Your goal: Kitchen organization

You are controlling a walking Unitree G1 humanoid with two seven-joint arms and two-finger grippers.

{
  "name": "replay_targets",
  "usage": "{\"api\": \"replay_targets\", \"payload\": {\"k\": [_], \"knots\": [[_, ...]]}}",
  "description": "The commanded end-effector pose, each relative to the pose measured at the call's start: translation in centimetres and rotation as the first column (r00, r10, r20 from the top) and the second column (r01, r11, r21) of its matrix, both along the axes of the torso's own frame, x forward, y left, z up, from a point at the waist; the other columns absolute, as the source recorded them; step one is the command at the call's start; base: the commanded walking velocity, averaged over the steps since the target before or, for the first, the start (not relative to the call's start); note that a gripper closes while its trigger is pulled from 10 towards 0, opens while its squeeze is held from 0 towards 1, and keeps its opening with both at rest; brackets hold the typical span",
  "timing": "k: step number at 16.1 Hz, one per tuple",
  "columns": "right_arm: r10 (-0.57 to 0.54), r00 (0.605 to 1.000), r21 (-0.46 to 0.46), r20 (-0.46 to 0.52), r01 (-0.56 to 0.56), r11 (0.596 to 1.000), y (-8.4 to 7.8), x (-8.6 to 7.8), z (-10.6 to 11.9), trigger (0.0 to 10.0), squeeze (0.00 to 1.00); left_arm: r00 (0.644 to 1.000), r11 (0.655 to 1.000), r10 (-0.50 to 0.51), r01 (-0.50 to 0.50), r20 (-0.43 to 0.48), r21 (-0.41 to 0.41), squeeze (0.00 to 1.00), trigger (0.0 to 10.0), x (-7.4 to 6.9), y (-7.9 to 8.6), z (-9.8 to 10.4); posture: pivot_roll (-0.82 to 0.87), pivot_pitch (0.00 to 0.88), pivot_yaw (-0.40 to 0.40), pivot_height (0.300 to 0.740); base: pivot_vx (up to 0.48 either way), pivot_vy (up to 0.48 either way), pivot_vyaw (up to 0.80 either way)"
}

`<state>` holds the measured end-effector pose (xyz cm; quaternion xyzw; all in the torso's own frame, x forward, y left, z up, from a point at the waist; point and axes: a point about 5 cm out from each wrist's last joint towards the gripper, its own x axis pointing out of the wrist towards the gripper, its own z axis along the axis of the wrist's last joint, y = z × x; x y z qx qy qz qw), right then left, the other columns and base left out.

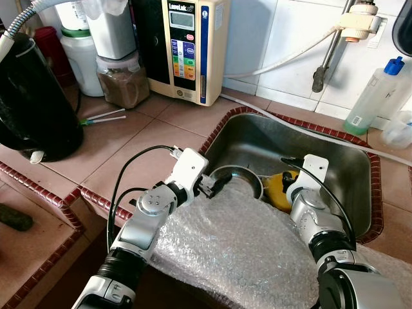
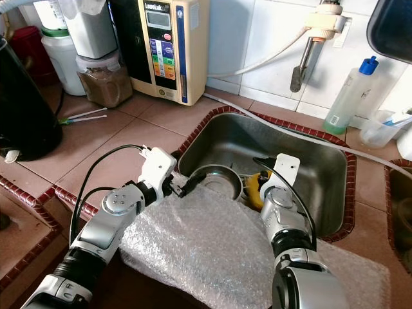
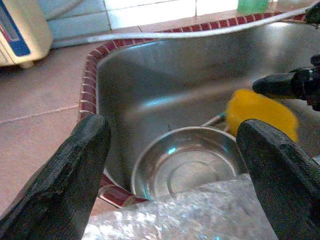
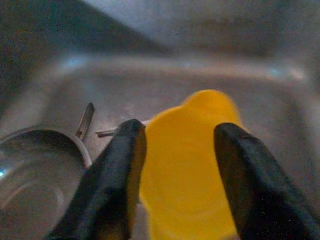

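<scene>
A steel bowl (image 1: 239, 180) sits in the near left corner of the steel sink (image 1: 290, 138). Beside it on the right lies a yellow plastic cup (image 1: 278, 190). My left gripper (image 1: 215, 185) hovers open over the sink's near left rim, and the bowl (image 3: 185, 165) shows between its fingers (image 3: 75, 165). My right gripper (image 4: 180, 150) reaches down into the sink and is open over the yellow cup (image 4: 187, 160), one finger on each side. A sheet of bubble wrap (image 1: 238, 251) drapes over the counter's front edge under both arms.
A spoon-like utensil (image 4: 86, 120) lies by the bowl. The tiled counter at left holds a black kettle (image 1: 32, 103), a jar of brown powder (image 1: 122, 80) and a cream water machine (image 1: 187, 45). A tap (image 1: 331, 48) and a blue-capped bottle (image 1: 376, 96) stand behind the sink.
</scene>
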<state>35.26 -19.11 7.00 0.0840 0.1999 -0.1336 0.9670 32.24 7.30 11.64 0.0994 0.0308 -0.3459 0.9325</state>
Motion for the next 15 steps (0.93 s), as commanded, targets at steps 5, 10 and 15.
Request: {"api": "replay_targets", "payload": {"k": [5,10,15], "knots": [[0.111,0.989,-0.161,0.098,-0.094,0.982,0.4,0.6,1.6,10.0,1.0,0.99,0.99,0.127,-0.124,0.056,-0.063,1.0,10.0,0.9,0.5,1.2,0.08,0.0,-0.007,0.74,0.0,0.0,0.0],[0.216,0.933,-0.301,0.29,-0.125,0.945,0.8,0.4,4.0,10.0,1.0,0.913,0.926,0.367,-0.34,0.18,-0.166,1.0,10.0,1.8,2.7,3.3,0.05,0.0,-0.001,0.74,0.0,0.0,0.0],[0.24,0.893,-0.363,0.381,-0.094,0.927,-0.2,-0.5,5.7,10.0,1.0,0.834,0.863,0.505,-0.496,0.224,-0.099,1.0,10.0,1.2,4.0,3.2,0.04,0.0,-0.008,0.74,0.0,0.0,0.0]]}}
